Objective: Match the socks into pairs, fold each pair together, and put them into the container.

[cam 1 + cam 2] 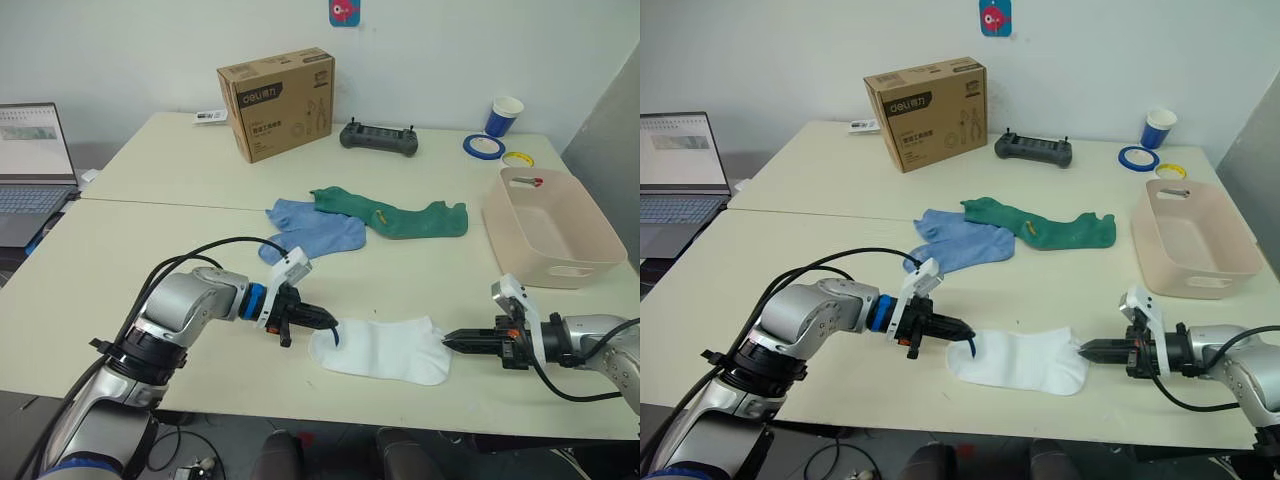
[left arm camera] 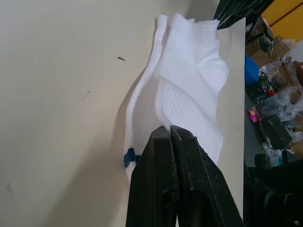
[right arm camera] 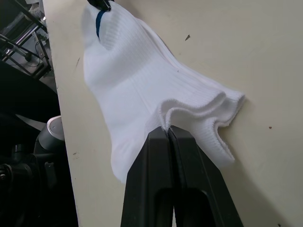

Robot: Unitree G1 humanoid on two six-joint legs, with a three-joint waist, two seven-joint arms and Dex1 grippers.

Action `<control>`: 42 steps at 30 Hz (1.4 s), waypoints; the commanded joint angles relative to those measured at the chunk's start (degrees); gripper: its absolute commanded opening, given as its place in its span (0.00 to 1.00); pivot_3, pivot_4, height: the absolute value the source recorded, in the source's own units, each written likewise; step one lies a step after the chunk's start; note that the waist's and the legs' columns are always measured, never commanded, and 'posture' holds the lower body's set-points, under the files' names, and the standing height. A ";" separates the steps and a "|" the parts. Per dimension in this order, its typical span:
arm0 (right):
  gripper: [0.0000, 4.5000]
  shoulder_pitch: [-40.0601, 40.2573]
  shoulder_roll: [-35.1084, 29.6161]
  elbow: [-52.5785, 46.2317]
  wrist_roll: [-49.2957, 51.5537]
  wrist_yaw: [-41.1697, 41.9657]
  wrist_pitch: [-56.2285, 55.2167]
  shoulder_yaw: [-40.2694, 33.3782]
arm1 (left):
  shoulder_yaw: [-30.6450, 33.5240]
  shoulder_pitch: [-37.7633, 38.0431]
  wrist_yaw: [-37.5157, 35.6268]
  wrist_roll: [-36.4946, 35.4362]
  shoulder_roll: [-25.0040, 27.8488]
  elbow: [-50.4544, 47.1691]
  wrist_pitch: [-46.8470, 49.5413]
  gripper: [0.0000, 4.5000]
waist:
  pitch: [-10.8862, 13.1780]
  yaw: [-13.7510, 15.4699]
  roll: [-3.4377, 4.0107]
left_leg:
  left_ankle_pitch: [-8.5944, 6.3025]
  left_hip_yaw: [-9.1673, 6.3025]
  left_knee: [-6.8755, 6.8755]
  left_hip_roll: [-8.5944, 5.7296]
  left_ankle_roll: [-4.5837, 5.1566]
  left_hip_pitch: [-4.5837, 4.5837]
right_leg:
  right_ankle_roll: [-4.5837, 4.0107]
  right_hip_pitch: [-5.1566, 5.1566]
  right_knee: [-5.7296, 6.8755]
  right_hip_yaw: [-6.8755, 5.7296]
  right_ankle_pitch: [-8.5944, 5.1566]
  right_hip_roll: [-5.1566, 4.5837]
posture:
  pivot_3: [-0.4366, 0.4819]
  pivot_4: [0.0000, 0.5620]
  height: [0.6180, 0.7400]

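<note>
Your laptop [image 1: 35, 170] at the table's nine o'clock edge was cut off by the frame, and the print on the brown cardboard box [image 1: 278, 103] at eleven o'clock was too small to read.

Your left gripper [image 1: 322, 320] had its black fingers clenched on one end of the white socks [image 1: 385, 350], which lay flat at the table's six o'clock edge. From the head you could not tell one white sock from two. The left wrist view gave you two ribbed layers stacked together and a dark blue mark [image 2: 130, 157] beside the fingertips [image 2: 163, 142].

At the centre of the table the light blue socks [image 1: 310, 232] lay in a soft heap just touching the dark green socks [image 1: 395, 215], which stretched toward three o'clock. How many lay in each heap you could not make out.

Your right gripper [image 1: 458, 341] was pinched shut on the opposite end of the white socks. The right wrist view showed you the wavy ribbed cuff edges [image 3: 203, 106] gathered at the fingertips [image 3: 165, 142], which the head views hid.

The container [image 1: 550, 225], smooth pale pink plastic with rounded corners and a slot handle, stood at three o'clock, apart from all the socks. Behind it, at one o'clock, sat a blue paper cup [image 1: 504, 115] and two tape rolls [image 1: 484, 146]; a black controller [image 1: 379, 137] sat at twelve o'clock, beside the cardboard box.
</note>
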 commanded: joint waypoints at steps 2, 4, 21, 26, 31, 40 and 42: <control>0.00 -0.54 0.43 -0.06 0.92 -0.22 -0.11 -2.26 | 0.89 -1.31 -0.98 0.51 0.03 0.15 -1.26 0.00 | 0.00 0.00 0.00 | 0.00 0.01 0.00 0.00 0.00 0.00 | 0.00 0.00 0.00 0.00 0.00 0.00 | 0.48 0.27 1.00; 0.00 -0.55 0.55 -0.02 1.01 -0.30 -0.11 -2.41 | 0.97 -0.96 -1.18 0.49 0.22 -0.25 -1.27 0.00 | 0.00 0.00 0.00 | 0.00 0.00 0.00 0.00 0.00 0.00 | 0.00 0.00 0.00 0.00 0.00 0.00 | 0.48 0.27 1.00; 0.00 -0.52 1.19 -0.04 1.39 -0.63 0.98 -3.20 | 2.81 -0.20 -1.49 0.42 0.55 -0.45 -1.91 0.00 | 0.00 0.01 0.00 | 0.00 0.01 0.00 0.00 0.00 0.00 | 0.00 0.00 0.00 0.00 0.00 0.00 | 0.48 0.27 1.00; 0.00 0.00 0.87 0.73 -1.13 -0.96 -0.32 -2.41 | 1.31 0.65 -1.19 1.61 -0.02 -0.34 -2.96 0.00 | 0.00 0.02 0.00 | 0.00 0.00 0.00 0.00 0.00 0.00 | 0.00 0.00 0.00 0.00 0.00 0.00 | 0.48 0.27 1.00; 0.00 -0.87 1.91 1.54 -1.94 -2.25 -0.16 -2.67 | 0.81 0.97 -1.74 3.27 -0.27 0.05 -5.82 0.00 | 0.00 -0.01 0.00 | 0.00 0.01 0.00 0.00 0.00 0.00 | 0.00 0.00 0.00 0.00 0.00 0.00 | 0.48 0.27 1.00; 0.54 0.10 0.32 1.37 -1.03 -0.95 0.93 -4.19 | 2.49 1.55 -2.30 4.24 -0.21 1.52 -8.86 0.29 | 0.00 0.01 0.00 | 0.00 0.01 0.00 0.00 0.00 0.00 | -0.02 0.00 0.00 0.00 0.01 0.00 | 0.48 0.27 1.00; 0.70 0.17 -0.65 1.29 -0.72 -0.42 1.34 -4.96 | 3.31 1.81 -1.96 4.29 0.46 1.63 -8.68 0.44 | 0.00 0.01 0.00 | 0.00 0.01 0.00 0.00 0.00 0.00 | -0.02 0.00 0.00 0.00 0.01 0.00 | 0.48 0.27 1.00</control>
